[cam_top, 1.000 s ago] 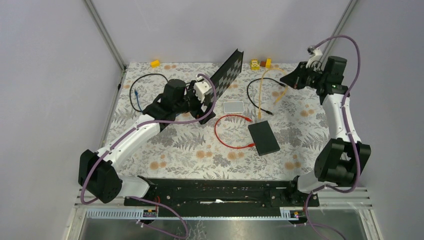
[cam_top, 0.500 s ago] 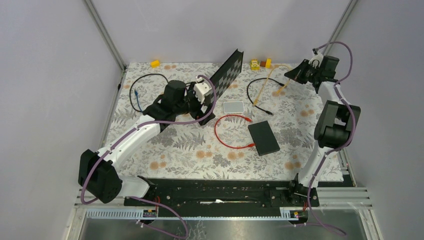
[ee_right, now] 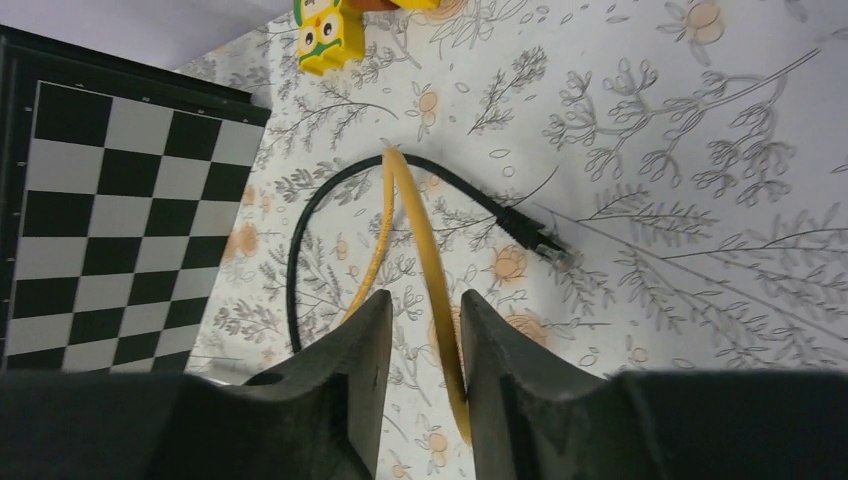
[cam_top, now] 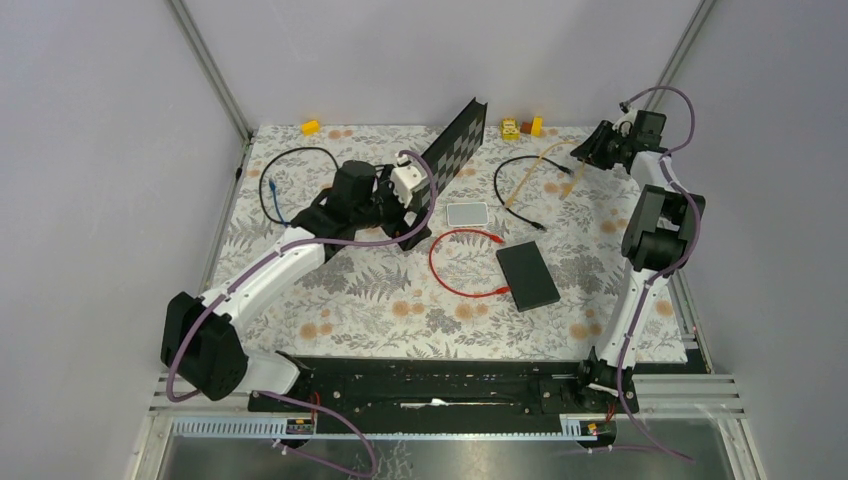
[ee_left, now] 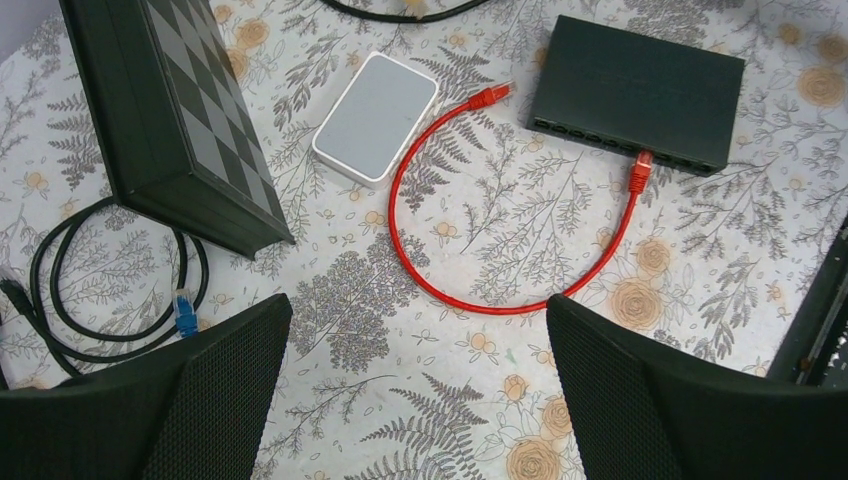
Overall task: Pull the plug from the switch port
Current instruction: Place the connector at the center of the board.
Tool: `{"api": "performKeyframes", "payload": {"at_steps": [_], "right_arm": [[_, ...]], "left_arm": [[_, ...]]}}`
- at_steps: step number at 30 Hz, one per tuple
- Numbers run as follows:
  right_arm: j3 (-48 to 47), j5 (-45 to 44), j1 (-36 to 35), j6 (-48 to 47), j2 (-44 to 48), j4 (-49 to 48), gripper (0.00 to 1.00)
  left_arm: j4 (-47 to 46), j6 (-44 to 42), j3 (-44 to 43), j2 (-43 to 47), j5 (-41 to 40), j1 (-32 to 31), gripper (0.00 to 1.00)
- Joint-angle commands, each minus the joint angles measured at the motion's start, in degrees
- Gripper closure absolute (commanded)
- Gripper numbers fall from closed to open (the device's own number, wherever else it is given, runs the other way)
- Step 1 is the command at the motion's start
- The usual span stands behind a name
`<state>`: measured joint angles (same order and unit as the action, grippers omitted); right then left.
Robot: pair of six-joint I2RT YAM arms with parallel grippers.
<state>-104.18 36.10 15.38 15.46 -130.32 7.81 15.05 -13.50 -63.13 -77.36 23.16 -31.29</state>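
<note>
Currently the switch (cam_top: pixel 527 276) lies mid-frame on the counter (cam_top: pixel 330 300), its red plug (ee_left: pixel 640 172) seated. The left hand (ee_left: pixel 415 330) is spread wide and empty; the right hand (ee_right: pixel 425 305) is slightly parted around the yellow cable (ee_right: pixel 411 220). Unbraced, the switch may slide when the plug is tugged.

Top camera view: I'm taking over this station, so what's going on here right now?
The job is unplugging the switch. The right end effector sits near the far right corner, its fingers slightly parted around a yellow cable. The left end effector hovers wide open above the floral mat. The red plug is seated in the switch's port, with nothing touching it.
</note>
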Motion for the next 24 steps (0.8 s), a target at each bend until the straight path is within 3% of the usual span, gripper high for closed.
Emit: {"api": "performKeyframes", "payload": {"at_steps": [1,13,18,24], "right_arm": [[-5.1,-3.9,-0.3,-4.1,-0.3,5.0,0.56],[-4.4,-11.8,-0.3,-12.7,5.1,11.5,0.16],[1.9,-13.9,-0.3,-16.8,11.6,10.4,0.10],[19.8,-10.3,-0.3,-20.4,26.0,4.7,0.09]], "left_arm": [[-2.4,-0.1,0.5,-1.6,-2.7,0.2,0.01],[-1.1,-0.2,0.5,-3.3,-7.3,0.2,0.01],[-0.6,0.0,0.5,-3.7,-9.8,0.2,0.01],[2.8,0.5,-0.6,-7.5,-9.4,0.3,0.01]]}}
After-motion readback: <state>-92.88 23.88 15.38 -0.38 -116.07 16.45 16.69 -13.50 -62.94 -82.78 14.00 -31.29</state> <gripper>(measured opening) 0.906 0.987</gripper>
